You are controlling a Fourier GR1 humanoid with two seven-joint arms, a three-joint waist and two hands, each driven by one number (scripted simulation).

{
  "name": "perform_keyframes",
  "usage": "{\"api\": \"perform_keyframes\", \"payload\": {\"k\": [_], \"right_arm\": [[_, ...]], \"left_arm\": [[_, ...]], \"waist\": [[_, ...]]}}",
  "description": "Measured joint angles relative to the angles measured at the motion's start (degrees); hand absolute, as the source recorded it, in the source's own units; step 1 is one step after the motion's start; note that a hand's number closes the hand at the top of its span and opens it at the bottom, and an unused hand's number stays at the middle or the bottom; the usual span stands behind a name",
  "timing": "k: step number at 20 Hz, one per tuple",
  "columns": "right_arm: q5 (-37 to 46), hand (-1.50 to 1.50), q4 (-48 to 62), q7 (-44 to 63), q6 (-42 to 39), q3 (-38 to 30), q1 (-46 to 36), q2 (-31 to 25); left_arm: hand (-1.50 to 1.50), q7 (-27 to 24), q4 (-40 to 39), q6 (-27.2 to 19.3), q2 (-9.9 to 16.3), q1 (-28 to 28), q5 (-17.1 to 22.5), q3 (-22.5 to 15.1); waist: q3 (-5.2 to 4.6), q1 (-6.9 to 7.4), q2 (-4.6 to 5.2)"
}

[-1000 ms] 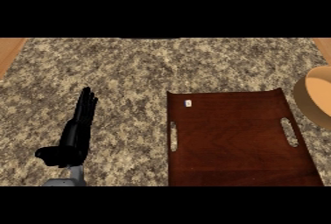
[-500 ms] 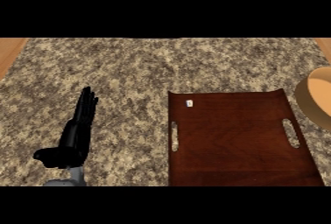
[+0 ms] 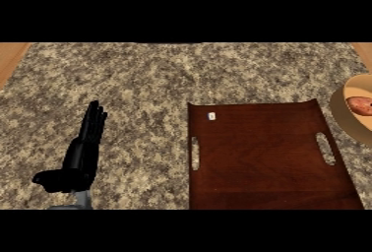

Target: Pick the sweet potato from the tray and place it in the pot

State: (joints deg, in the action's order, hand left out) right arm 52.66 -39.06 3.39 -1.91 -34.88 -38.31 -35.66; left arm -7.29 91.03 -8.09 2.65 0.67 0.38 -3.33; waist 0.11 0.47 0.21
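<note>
The sweet potato (image 3: pixel 359 105) lies already inside the pot (image 3: pixel 341 118) at the right edge, off the bare tray (image 3: pixel 269 162), so the left hand (image 3: pixel 78 157) rests on the table (image 3: pixel 145 88) (fingers (image 3: pixel 93 123) straight, holding nothing).

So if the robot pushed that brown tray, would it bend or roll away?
Probably neither. The tray looks like a flat wooden board, so it is likely stiff. It lies flat on the speckled counter, so it would more likely slide than roll. Its slot handles may make lifting easier.
</note>
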Motion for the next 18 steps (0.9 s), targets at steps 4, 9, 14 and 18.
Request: {"api": "perform_keyframes", "payload": {"k": [4,9,14,18], "right_arm": [[-8.52,-1.5,-1.04,-5.57,3.59,-7.21,-1.65,1.25],[-17.27,-1.5,0.9,-8.99,4.34,-14.76,-2.93,-0.83],[-23.21,-1.5,5.11,-13.11,3.52,-19.36,-0.68,-5.59],[-27.08,-1.5,9.05,-18.06,2.65,-21.81,1.68,-9.55]], "left_arm": [[0.0,0.05,0.06,-0.39,-0.29,0.1,-0.19,-0.05],[0.0,0.52,0.14,-0.51,-0.24,-0.57,-0.25,0.17],[0.0,0.02,-0.11,0.22,0.02,-0.09,0.24,0.59],[0.0,1.67,-0.18,0.47,0.65,-1.7,0.43,1.28]], "waist": [[0.05,-0.31,-0.13],[0.02,-0.16,-0.05],[-0.02,-0.06,-0.01],[-0.02,0.01,0.04]]}}
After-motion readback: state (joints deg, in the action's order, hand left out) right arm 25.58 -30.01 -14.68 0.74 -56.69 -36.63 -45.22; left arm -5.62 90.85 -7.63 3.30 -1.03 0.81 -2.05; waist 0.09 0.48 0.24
